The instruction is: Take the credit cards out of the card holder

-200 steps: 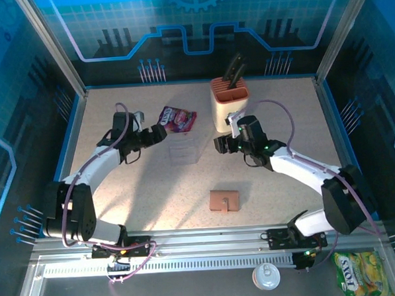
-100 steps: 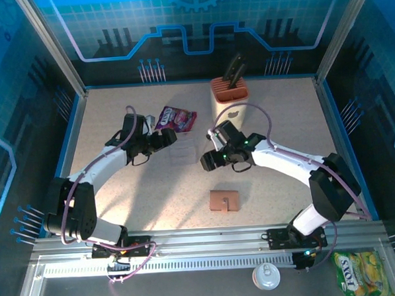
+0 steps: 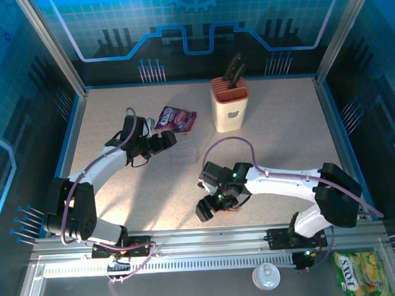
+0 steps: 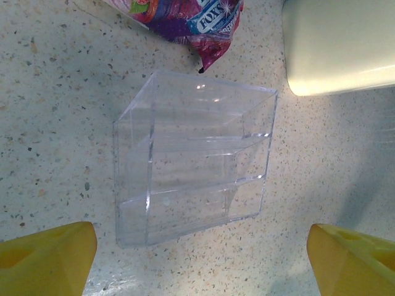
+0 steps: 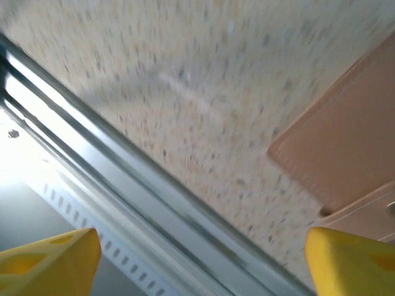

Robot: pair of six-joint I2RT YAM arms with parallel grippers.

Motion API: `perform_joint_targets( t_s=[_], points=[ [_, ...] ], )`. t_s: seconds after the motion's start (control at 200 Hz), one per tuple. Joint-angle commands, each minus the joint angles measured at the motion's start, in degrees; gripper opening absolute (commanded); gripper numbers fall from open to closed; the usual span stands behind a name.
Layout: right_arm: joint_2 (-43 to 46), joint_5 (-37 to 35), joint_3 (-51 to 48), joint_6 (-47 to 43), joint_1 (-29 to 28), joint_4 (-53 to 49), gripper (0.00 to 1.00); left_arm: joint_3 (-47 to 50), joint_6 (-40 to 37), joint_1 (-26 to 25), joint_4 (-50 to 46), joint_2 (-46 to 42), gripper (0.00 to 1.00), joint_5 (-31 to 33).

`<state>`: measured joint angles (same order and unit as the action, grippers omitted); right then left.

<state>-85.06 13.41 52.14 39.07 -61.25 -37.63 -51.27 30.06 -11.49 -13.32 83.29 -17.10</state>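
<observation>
The card holder [image 5: 345, 154] is a flat brown wallet lying closed near the table's front edge. In the top view only a sliver of the card holder [image 3: 233, 205] shows beside my right arm. My right gripper [image 3: 205, 210] hangs just left of it over the front edge, tilted. In the right wrist view my right gripper [image 5: 200, 259] is open, with bare table and rail between its yellow fingertips [image 5: 49, 259]. My left gripper [image 3: 168, 139] is open beside a clear plastic organiser [image 4: 191, 160], nothing between its fingers. The credit cards are hidden.
A purple snack packet [image 3: 177, 118] lies behind the organiser [image 3: 184, 150]. The beige knife block [image 3: 230, 105] stands at the back centre. A metal rail [image 3: 202, 237] runs along the front edge. Beyond it sit a can [image 3: 265, 276] and a yellow packet [image 3: 361, 272].
My right arm has swung from beside the knife block down to the front edge, next to the wallet, and its jaws widened a little. My left gripper moved slightly right toward the organiser.
</observation>
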Motion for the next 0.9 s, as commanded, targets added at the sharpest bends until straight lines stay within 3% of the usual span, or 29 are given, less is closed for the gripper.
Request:
perform_joint_targets(
  t_s=[0.0,0.355,0.71,0.89],
  points=[
    [0.5,1.3,-3.3,5.6,-1.1,-0.5,0.91,0.4,-0.1,-0.2,-1.6,-2.6,0.9,-1.8],
    [-1.6,-1.3,-6.0,6.6,2.8,2.1,0.93,0.5,0.9,-0.6,-2.3,-4.4,0.89,-2.5],
    [-6.0,-4.9,-2.2,4.4,9.8,3.4,0.93,-0.9,0.7,-1.3,-4.2,-4.0,0.89,-2.1],
    [-8.8,-7.8,2.5,2.4,12.4,2.1,0.99,-1.5,0.0,-2.1,-5.9,-4.7,0.9,-1.3]
  ],
)
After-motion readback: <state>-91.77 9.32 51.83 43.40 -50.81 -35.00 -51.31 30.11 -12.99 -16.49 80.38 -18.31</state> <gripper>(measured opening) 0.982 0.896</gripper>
